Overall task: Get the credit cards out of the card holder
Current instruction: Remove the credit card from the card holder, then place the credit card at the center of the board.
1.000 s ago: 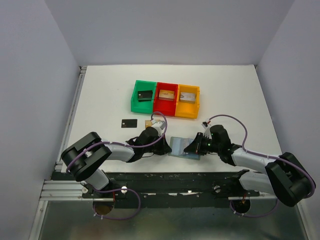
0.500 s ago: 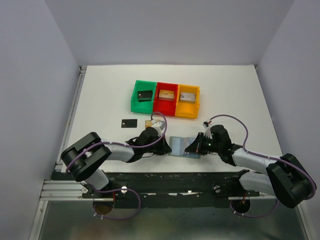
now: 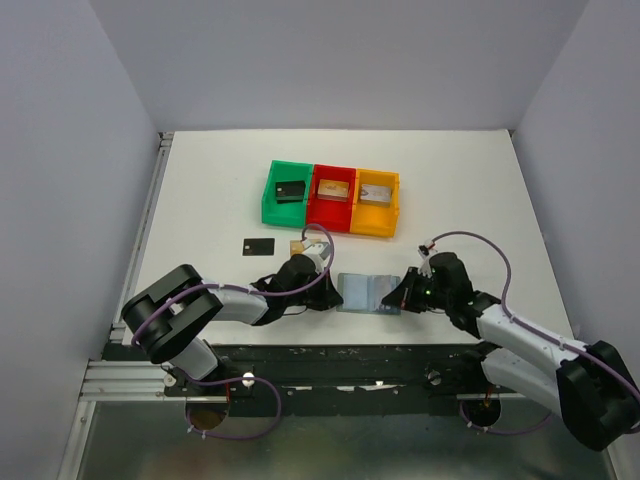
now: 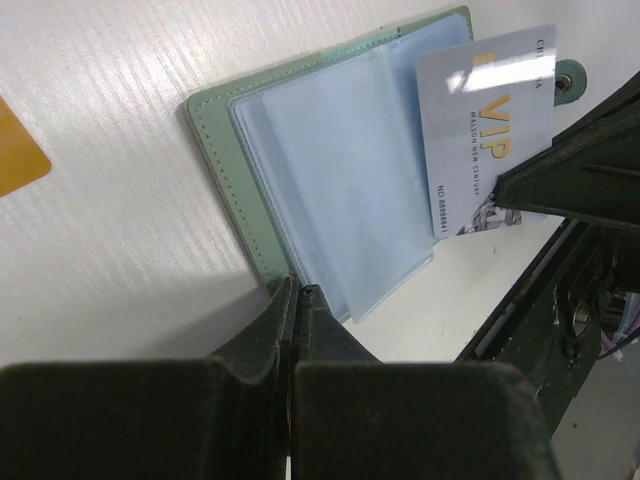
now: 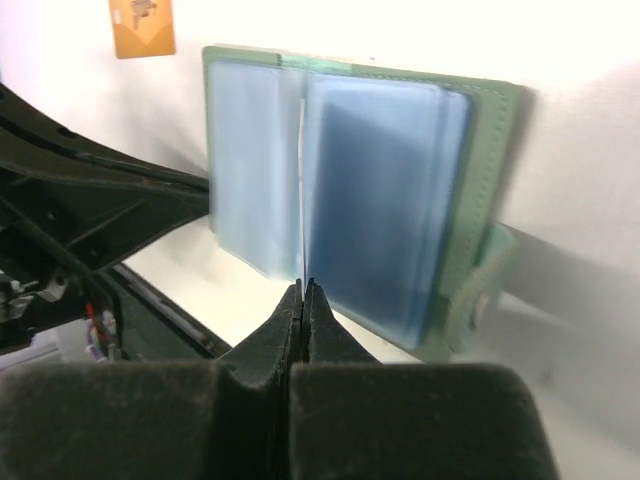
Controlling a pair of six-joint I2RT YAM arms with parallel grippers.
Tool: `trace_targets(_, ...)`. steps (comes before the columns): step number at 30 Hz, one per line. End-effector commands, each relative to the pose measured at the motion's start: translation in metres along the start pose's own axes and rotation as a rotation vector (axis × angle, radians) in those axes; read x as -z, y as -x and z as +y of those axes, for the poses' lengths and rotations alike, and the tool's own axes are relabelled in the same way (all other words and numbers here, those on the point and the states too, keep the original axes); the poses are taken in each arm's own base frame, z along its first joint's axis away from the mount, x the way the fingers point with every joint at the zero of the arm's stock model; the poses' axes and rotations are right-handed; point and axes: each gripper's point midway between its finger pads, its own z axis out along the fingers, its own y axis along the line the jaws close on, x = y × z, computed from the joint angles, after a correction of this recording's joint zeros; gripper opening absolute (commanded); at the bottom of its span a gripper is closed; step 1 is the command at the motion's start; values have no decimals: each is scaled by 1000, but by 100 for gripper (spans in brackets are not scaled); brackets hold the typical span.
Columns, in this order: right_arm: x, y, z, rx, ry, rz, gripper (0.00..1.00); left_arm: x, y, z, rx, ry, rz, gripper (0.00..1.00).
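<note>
Closest in, finds the left claw shut tight, tips touching the near green rim of the card holder; cannot tell whether pinching that rim or only pressing on it. Shows the holder open and flat on the white table, blue sleeves up, between the two claws. Ahead of the left claw's tips, across the holder, catches a silvery card printed VIP, partly out of the far sleeve and slanted over the holder's edge. Has the right claw closed fully on that card's corner; from the right wrist, shows it edge-on as a thin pale line running up from the tips.

Further out, beyond the left claw and a little to its left, places a golden-tan card flat on the table, then a black card just left of that, both apart from the holder.

Farthest from both claws, lines up three bins touching side to side. Puts a dark flat piece in the green bin, a golden-tan flat piece in the red bin, and a pale flat piece in the yellow bin.
</note>
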Motion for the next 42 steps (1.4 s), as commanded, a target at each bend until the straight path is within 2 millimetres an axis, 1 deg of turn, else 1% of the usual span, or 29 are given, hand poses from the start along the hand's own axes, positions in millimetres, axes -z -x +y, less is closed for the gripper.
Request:
trace_targets(1,20,7,-17,63,-136,-35,0,-2,-21,5,-46,-8,93,0)
trace_targets(5,45,23,0,178,-118,-97,0,-10,-26,-17,-111,-77,137,0)
trace_targets(7,57,26,7,233,-111,-98,0,-12,-27,-27,-152,-93,146,0)
trace_targets(9,63,25,13,273,-97,-86,1,-14,-28,-33,-179,-97,152,0)
trace_targets(12,68,23,17,299,-83,-66,0,-11,-26,-33,-184,-83,134,0)
trace_targets(13,69,23,19,304,-73,-66,0,-10,-24,-34,-182,-80,120,3)
trace_targets(14,69,23,22,309,-61,-65,0,-6,-21,-33,-179,-73,104,9)
trace_targets(16,72,24,28,329,-47,-54,0,3,-10,-36,-175,-58,58,30)
trace_targets(17,75,25,34,349,-27,-48,0,7,-5,-32,-172,-23,37,44)
trace_targets(18,76,24,38,362,-13,-33,0,14,5,-33,-172,4,7,54)
trace_targets(19,79,25,44,381,1,-18,0,21,14,-31,-175,36,-26,62)
trace_targets(20,81,26,50,395,17,-5,0,28,22,-31,-182,51,-58,83)
trace_targets(21,84,25,57,411,39,16,0,37,34,-33,-181,67,-103,98)
trace_targets(22,86,24,62,428,59,37,0,46,42,-34,-182,74,-134,99)
trace_targets(23,88,21,70,440,90,66,0,57,54,-38,-177,69,-182,99)
trace_targets(25,94,12,89,481,177,134,0,74,67,-42,-174,42,-235,99)
trace_targets(27,101,-2,106,523,263,233,0,90,74,-57,-195,-55,-266,99)
trace_targets(31,120,-31,138,613,424,403,0,126,73,-99,-283,-341,-300,97)
trace_targets(33,128,-38,151,647,487,436,0,149,67,-124,-356,-499,-323,92)
trace_targets(34,131,-40,157,667,514,441,0,159,65,-133,-387,-556,-335,90)
trace_targets(37,141,-45,172,706,594,465,0,179,56,-152,-439,-677,-321,89)
trace_targets(39,145,-50,177,732,614,499,0,186,50,-161,-461,-731,-283,89)
trace_targets(42,146,-57,180,773,598,554,0,188,44,-168,-479,-778,-243,89)
